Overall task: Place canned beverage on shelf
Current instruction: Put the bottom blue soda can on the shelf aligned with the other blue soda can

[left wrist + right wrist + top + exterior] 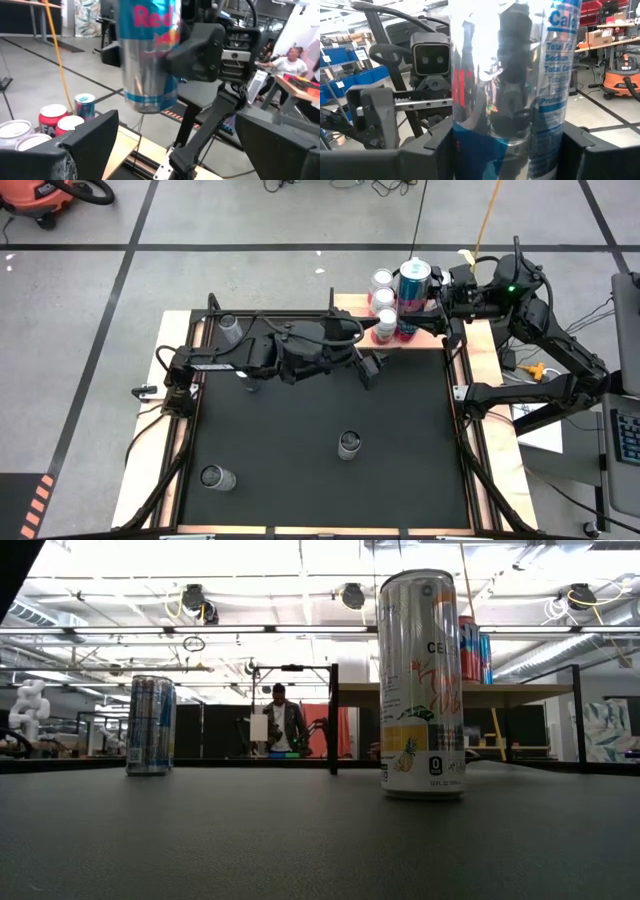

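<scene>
A tall blue-and-silver can (413,280) hangs upright over the shelf (424,343), a light-wood board at the table's far right. My right gripper (436,298) is shut on it. Several other cans (384,302) stand on their bases on the board's left part. My left gripper (371,366) stands open just short of the shelf's near edge. It points level toward the held can (147,55) and has nothing between its fingers (92,135). My right gripper pinches the can's round side wall (167,60) between its two fingers (200,47). The fingers come level from the table's right side and lie across the can. The can stands upright in the hold, its bottom end (149,104) clear above the shelf board (131,145).
Four cans stand on the black mat: one near the middle (348,444), one at the near left (215,477), two at the far left (230,330). The shelf's right part is bare. People are in the room beyond the table (290,62).
</scene>
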Available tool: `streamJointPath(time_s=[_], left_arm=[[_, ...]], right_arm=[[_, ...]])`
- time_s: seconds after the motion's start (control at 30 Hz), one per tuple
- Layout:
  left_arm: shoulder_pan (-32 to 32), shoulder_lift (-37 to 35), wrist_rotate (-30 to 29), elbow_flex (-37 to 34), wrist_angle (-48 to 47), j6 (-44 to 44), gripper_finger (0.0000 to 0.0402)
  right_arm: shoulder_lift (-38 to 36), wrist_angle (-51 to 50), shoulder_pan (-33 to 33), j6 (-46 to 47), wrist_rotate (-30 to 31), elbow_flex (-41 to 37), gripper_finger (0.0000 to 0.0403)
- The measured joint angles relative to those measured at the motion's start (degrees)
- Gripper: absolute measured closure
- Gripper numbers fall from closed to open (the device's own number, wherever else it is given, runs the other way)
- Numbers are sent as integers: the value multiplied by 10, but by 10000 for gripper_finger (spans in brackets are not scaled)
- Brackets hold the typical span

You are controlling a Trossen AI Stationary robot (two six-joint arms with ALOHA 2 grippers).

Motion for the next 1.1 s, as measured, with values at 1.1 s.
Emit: streamJointPath(time_s=[1.1], left_arm=[[21, 58, -110, 1, 129, 107, 4]], right_arm=[[44, 31, 1, 65, 4, 0, 190]])
